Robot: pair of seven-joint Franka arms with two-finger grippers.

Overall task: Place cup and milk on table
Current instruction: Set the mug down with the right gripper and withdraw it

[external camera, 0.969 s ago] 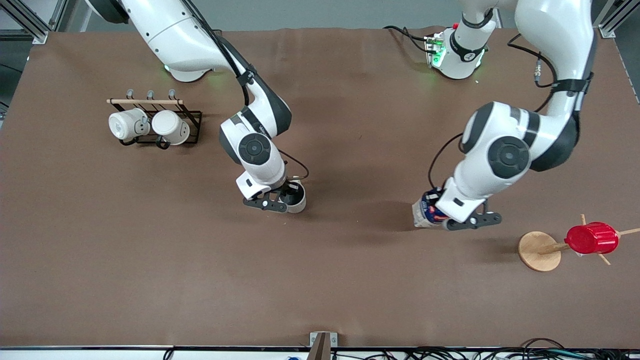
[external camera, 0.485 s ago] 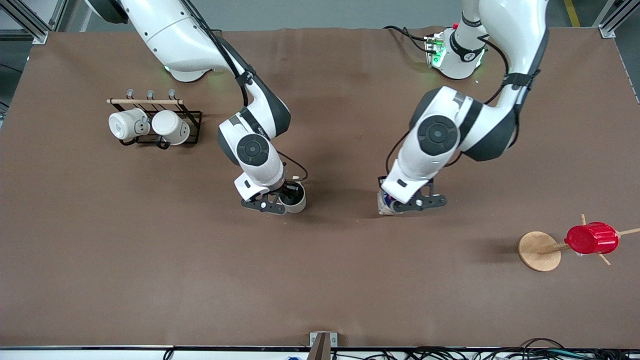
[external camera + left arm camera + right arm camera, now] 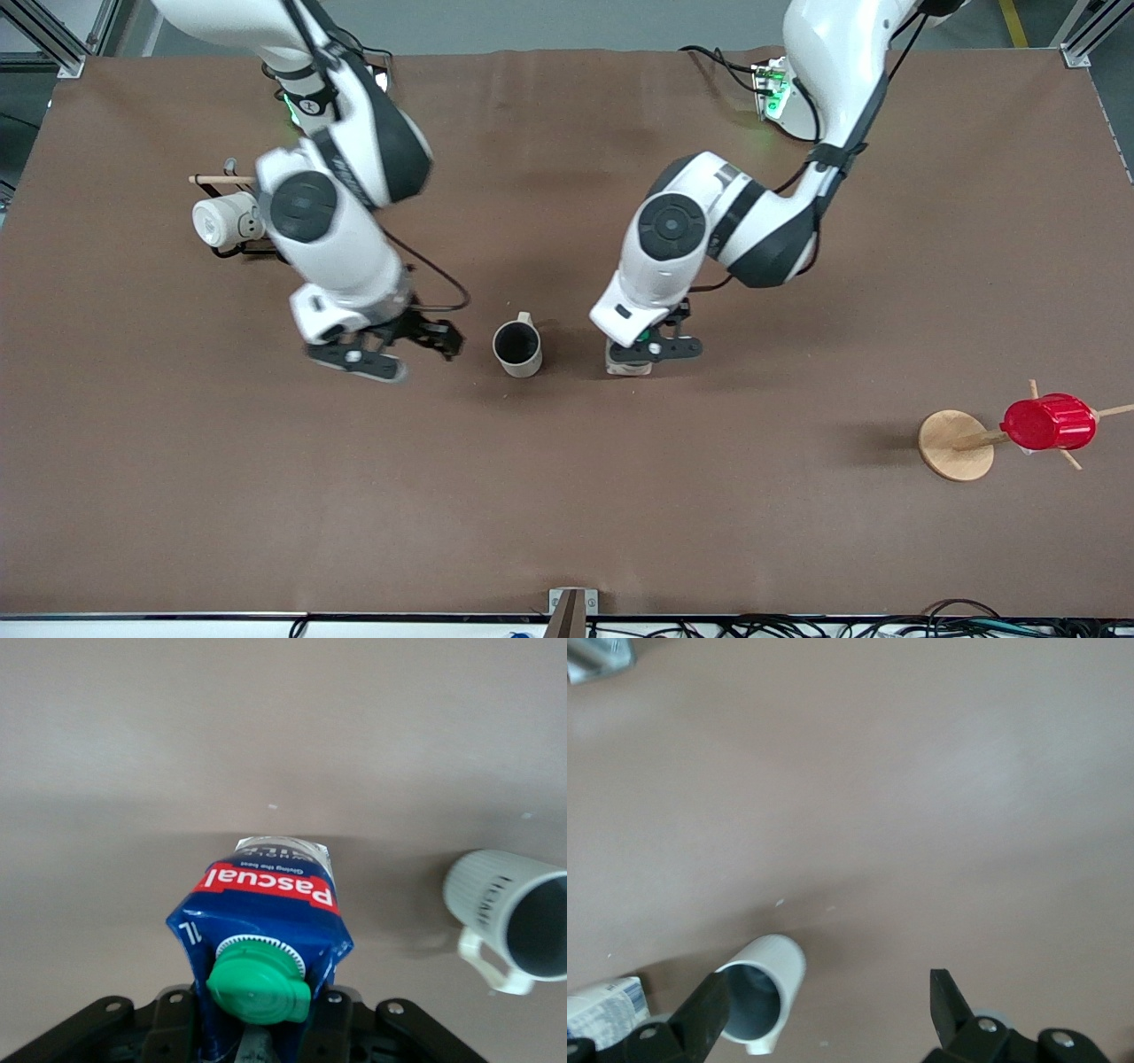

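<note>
The cup stands upright on the brown table near its middle, with nothing holding it. My right gripper is open and empty, up in the air beside the cup toward the right arm's end. In the right wrist view its fingers stand wide apart above the cup. My left gripper is shut on the milk, upright beside the cup toward the left arm's end. The left wrist view shows the milk with its green cap between the fingers, and the cup close by.
A black mug rack with a white mug stands at the right arm's end, partly hidden by the right arm. A wooden stand holding a red ribbed cup is at the left arm's end, nearer the front camera.
My right gripper has let go of the cup and pulled away toward the right arm's end. My left gripper has carried the milk across to just beside the cup.
</note>
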